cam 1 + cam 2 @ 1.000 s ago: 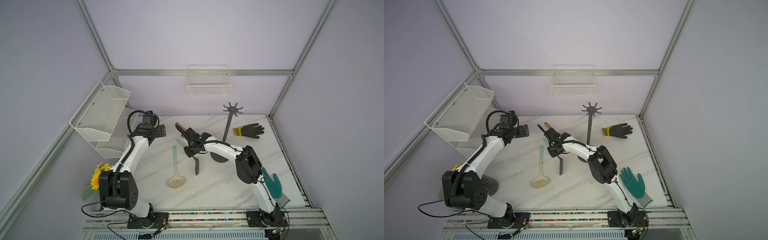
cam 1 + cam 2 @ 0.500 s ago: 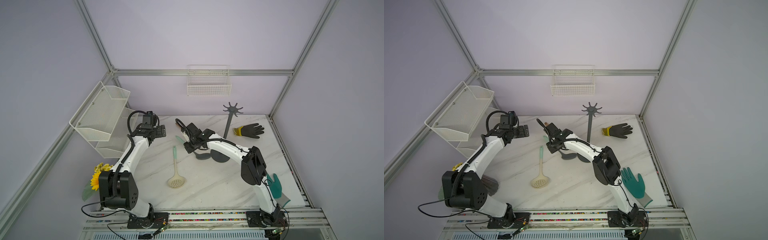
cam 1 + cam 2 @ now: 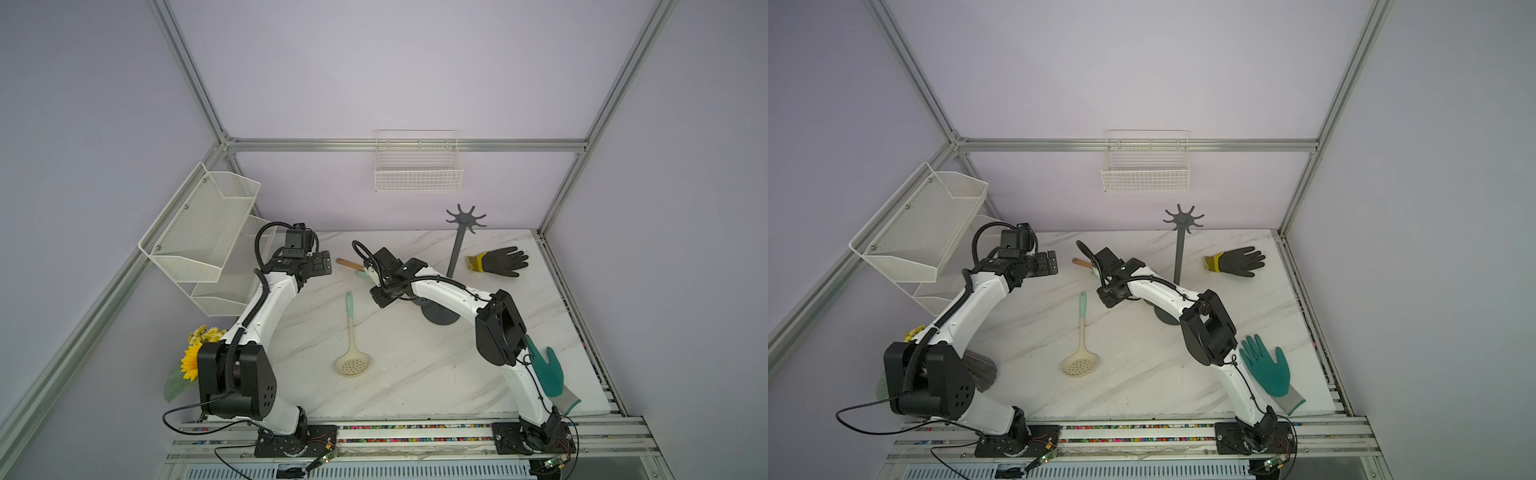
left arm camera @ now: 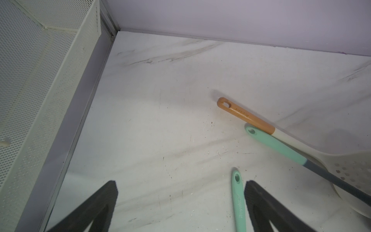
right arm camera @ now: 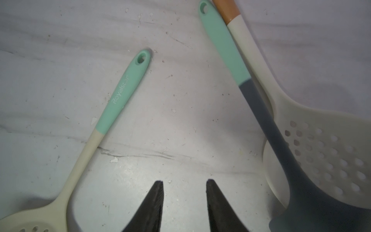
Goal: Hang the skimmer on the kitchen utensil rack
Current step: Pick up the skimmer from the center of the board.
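The skimmer [image 3: 351,332], cream with a round perforated head and mint handle, lies flat mid-table in both top views [image 3: 1080,336]. The dark grey kitchen utensil rack [image 3: 457,249] stands at the back right, its hooks bare. My right gripper [image 5: 184,181] hangs open and holds nothing, just beyond the skimmer's handle [image 5: 120,96], between it and a grey mint-handled utensil [image 5: 271,124]. That utensil lies across a cream perforated utensil [image 5: 321,140] with a wooden handle end. My left gripper [image 4: 180,182] stands wide open above the table's back left, near the skimmer's handle tip [image 4: 239,200].
A white wire basket [image 3: 417,170] hangs on the back wall. A white mesh tiered shelf [image 3: 208,224] is on the left wall. A black glove [image 3: 500,262] lies right of the rack, a green glove [image 3: 546,370] at front right, and a sunflower [image 3: 193,361] at front left.
My right gripper carried the grey mint-handled utensil toward the back, laid it by the wooden-handled one and opened its jaws. The left arm and the skimmer stayed put.
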{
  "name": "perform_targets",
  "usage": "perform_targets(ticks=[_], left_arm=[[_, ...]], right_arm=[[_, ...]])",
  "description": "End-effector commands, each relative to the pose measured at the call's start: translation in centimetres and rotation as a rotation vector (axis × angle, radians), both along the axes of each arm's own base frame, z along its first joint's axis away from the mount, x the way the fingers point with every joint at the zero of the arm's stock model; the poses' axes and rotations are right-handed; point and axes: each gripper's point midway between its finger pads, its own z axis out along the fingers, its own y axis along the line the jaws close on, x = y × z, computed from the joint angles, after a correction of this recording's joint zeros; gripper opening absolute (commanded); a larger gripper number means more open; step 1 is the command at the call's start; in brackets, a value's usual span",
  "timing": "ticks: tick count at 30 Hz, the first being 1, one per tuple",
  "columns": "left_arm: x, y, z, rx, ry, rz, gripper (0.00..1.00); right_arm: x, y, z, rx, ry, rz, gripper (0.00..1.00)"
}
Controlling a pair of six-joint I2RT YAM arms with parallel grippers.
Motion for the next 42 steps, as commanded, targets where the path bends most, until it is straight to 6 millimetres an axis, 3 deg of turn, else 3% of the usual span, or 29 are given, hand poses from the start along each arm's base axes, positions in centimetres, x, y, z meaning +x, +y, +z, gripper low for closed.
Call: perform_targets(ticks=[1, 5, 10, 15, 23, 28, 32, 37, 42], left_arm=[[-0.2, 0.6, 0.5, 0.009, -0.015, 0.027, 1.0], [0.0, 0.6, 0.2, 0.009, -0.008, 0.026, 1.0], [0.2, 0.7, 0.3, 0.012, -0.008, 0.03, 1.0], [0.2, 0.8, 0.4, 0.02, -0.009, 0.037, 1.0], [0.1, 1.0, -0.2, 0.029, 0.004, 0.045, 1.0], [0.0, 1.2, -0.4, 0.035, 0.009, 0.052, 1.0], [-0.1, 1.3, -0.2, 0.038, 0.006, 0.055, 1.0], [-0.1, 1.4, -0.2, 0.04, 0.005, 0.057, 1.0], [-0.1, 1.3, -0.4, 0.038, 0.01, 0.055, 1.0]], right_arm=[[1.9, -0.8, 2.3, -0.002, -0.063, 0.006, 0.41], [4.1, -2.3, 1.9, -0.103, -0.151, -0.016, 0.41], [6.0, -3.6, -0.4, -0.274, -0.239, 0.044, 0.44], [6.4, -3.9, -2.1, -0.354, -0.277, 0.102, 0.46], [6.5, -2.9, -2.4, -0.452, -0.584, 0.23, 0.48], [6.5, -2.9, -3.7, -0.506, -0.644, 0.253, 0.48], [7.0, -2.9, -4.2, -0.552, -0.696, 0.253, 0.42], [6.9, -2.4, -3.4, -0.516, -0.736, 0.248, 0.19], [6.4, -2.1, -2.4, -0.5, -0.757, 0.254, 0.11]])
